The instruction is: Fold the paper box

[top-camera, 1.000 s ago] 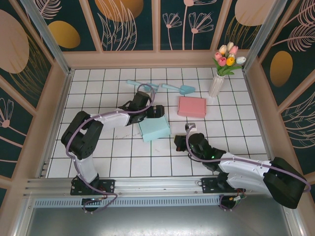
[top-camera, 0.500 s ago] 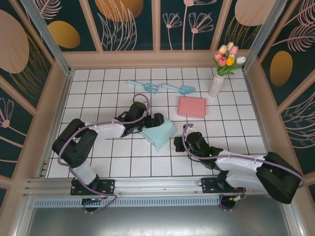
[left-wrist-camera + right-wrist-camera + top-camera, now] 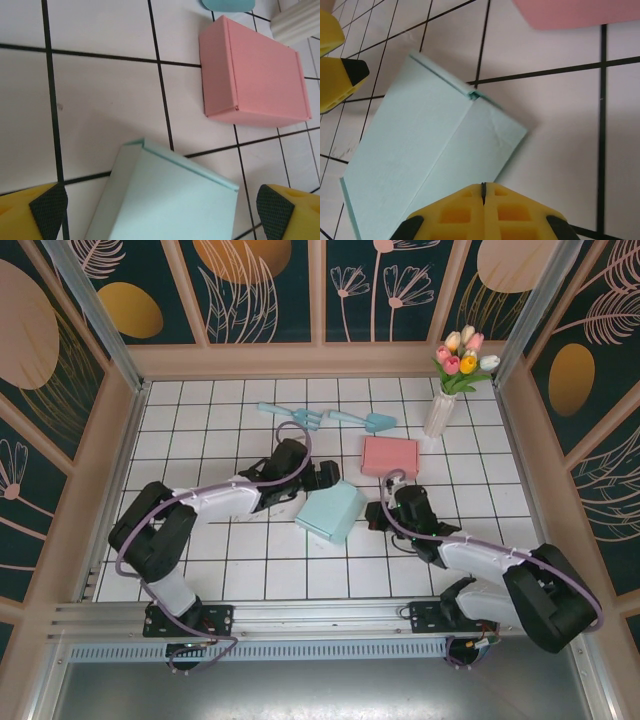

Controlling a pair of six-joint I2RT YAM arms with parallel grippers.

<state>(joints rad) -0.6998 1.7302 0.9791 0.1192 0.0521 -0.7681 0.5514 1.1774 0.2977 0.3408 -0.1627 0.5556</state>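
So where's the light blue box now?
In the top view the light blue box lies mid-table, between the left gripper and the right gripper, nearer the arms than the pink box.

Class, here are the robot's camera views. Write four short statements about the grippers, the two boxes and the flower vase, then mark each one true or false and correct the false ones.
1. The left gripper is open. True.
2. The right gripper is open wide. False: its fingers are shut together, above the light blue box.
3. The pink box lies apart from the light blue box. True.
4. The vase of tulips has tipped over. False: it stands upright, beyond the pink box.
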